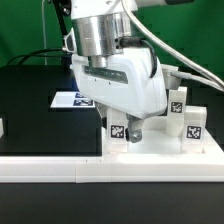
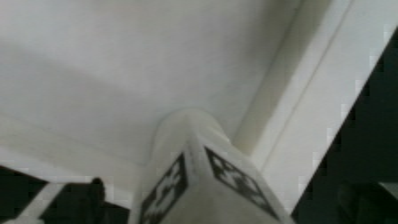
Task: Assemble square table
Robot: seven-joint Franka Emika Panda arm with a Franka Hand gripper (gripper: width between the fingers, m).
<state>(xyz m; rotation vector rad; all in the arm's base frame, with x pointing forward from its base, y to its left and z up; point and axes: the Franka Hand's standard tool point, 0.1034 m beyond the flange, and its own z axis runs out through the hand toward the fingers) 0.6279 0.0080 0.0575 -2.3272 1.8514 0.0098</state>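
A: Where's your gripper (image 1: 128,128)?
B: Low over the top (image 1: 150,150), jaws spread wide, holding nothing. A leg (image 2: 205,170) stands right under it.
A: Other legs?
B: Two legs (image 1: 186,115) upright at the exterior view's right.

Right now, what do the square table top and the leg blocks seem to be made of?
The square table top looks like white plastic with a matte finish: smooth, moulded raised walls. The leg blocks look the same, probably plastic too, each with a printed black-white tag stuck on. Blur leaves this uncertain.
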